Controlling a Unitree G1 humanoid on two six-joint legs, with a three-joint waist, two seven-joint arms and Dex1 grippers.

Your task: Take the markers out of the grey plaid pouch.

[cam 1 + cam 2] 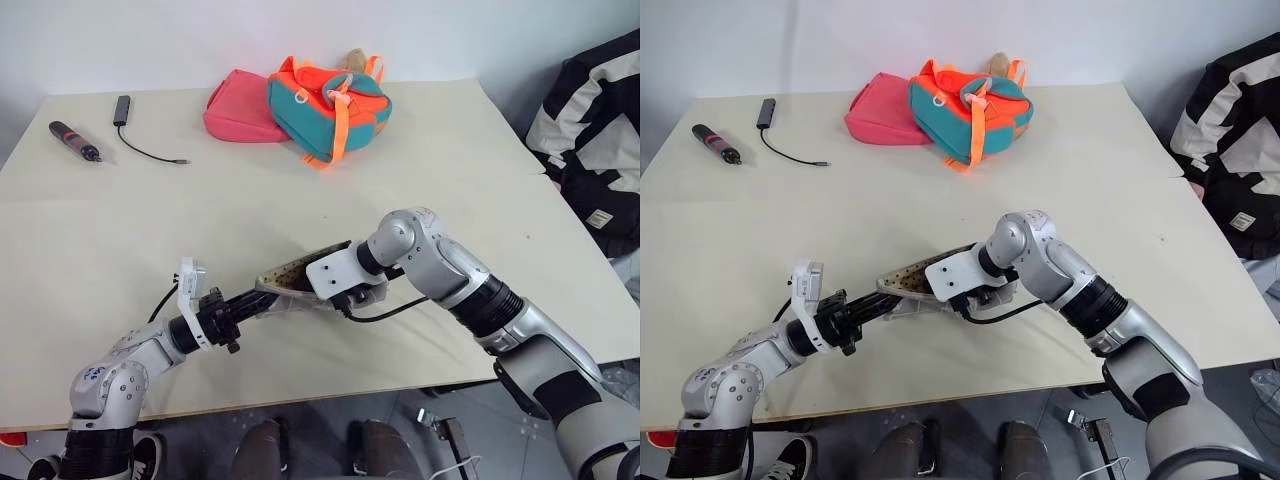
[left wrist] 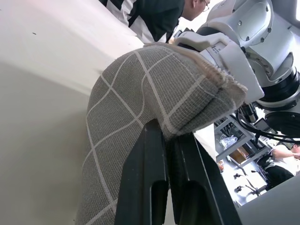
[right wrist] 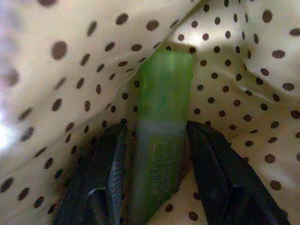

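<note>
The flat grey fabric pouch with white grid lines [image 2: 140, 108] is lifted up over the near part of the big cream table [image 1: 300, 230], between the two robot arms. The left gripper [image 2: 171, 154] has its two black fingers squeezed tight on the edge of the grey cloth and holds the pouch up. The pouch's mouth is open, and its beige dotted lining [image 3: 61, 70] shows inside. The right gripper [image 3: 157, 140] reaches down into that mouth. Its two black fingers [image 3: 213, 164] stand about half open, one on each side of the stubby bright green marker [image 3: 164, 117], and they have not yet closed on it. I cannot see the other marker. Far back on the table lie a plain pink pouch [image 1: 235, 112] and a teal and orange backpack [image 1: 330, 105], touching each other. Off to the far left are a thick black and red pen-shaped tool [image 1: 73, 140] and a small dark cable [image 1: 135, 130].
</note>
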